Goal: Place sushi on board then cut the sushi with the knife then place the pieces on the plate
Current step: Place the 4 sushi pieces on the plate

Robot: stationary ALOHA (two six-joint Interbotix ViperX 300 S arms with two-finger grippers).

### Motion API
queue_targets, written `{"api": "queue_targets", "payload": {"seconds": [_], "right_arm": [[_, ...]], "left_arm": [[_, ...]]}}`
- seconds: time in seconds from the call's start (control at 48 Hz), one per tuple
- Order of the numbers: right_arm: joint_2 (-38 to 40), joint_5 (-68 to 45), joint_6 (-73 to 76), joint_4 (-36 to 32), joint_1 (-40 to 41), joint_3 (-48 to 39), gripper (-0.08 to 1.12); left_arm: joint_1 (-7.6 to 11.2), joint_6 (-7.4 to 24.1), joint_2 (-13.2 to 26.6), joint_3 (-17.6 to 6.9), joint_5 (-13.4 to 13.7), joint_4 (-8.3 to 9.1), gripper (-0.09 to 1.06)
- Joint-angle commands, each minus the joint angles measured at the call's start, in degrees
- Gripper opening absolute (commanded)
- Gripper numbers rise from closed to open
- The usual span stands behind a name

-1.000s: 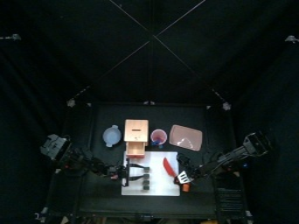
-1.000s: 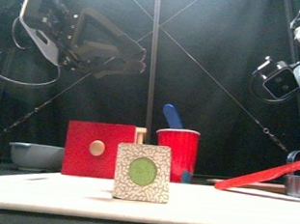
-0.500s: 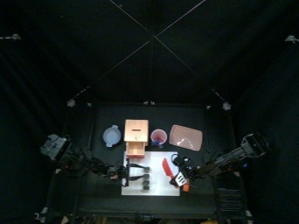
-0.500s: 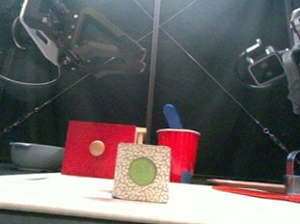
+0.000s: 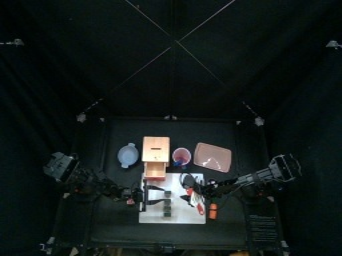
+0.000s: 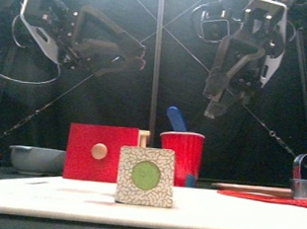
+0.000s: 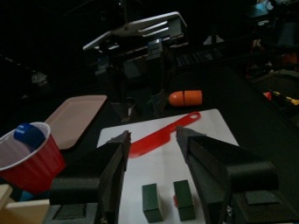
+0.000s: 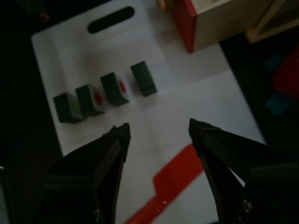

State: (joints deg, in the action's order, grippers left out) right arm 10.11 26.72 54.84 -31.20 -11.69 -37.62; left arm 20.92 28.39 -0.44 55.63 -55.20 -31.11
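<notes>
Holds left gripper (image 7: 155,140) and right gripper (image 8: 159,127) above the white cutting board (image 8: 70,61), jaws spread and empty, with red knife (image 8: 176,179) flat on the board beside the separated sushi pieces (image 8: 142,77), likely free for carrying pieces to the pink tray (image 7: 73,118) behind the board.

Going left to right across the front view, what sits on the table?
Blue-grey bowl, wooden box with red drawer front, red cup holding the blue knife, red knife lying flat, metal cutter at the edge. The sushi block in front overlaps box and cup, so it is skipped.
</notes>
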Motion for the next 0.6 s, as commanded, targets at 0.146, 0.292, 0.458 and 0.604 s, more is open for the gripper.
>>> {"api": "queue_targets", "payload": {"seconds": [0.146, 0.292, 0.458, 0.604], "right_arm": [[-5.63, 6.94, -30.59, 22.06, 4.39, 9.58, 0.89], [-12.92, 5.98, -41.84, 30.15, 6.77, 14.50, 0.89], [-19.60, 4.75, -45.44, 30.41, 7.29, 19.86, 0.88], [-23.03, 4.75, -45.53, 29.27, 7.73, 22.59, 0.88]], "left_arm": [[-1.67, 0.09, -3.87, 2.37, -0.62, -1.93, 0.83], [-2.29, 0.00, -6.24, 4.92, -0.62, -2.99, 0.83], [-2.46, 0.00, -9.14, 7.82, -1.23, -3.78, 0.83], [-2.46, -0.18, -10.90, 9.49, -1.58, -3.96, 0.83]]}}
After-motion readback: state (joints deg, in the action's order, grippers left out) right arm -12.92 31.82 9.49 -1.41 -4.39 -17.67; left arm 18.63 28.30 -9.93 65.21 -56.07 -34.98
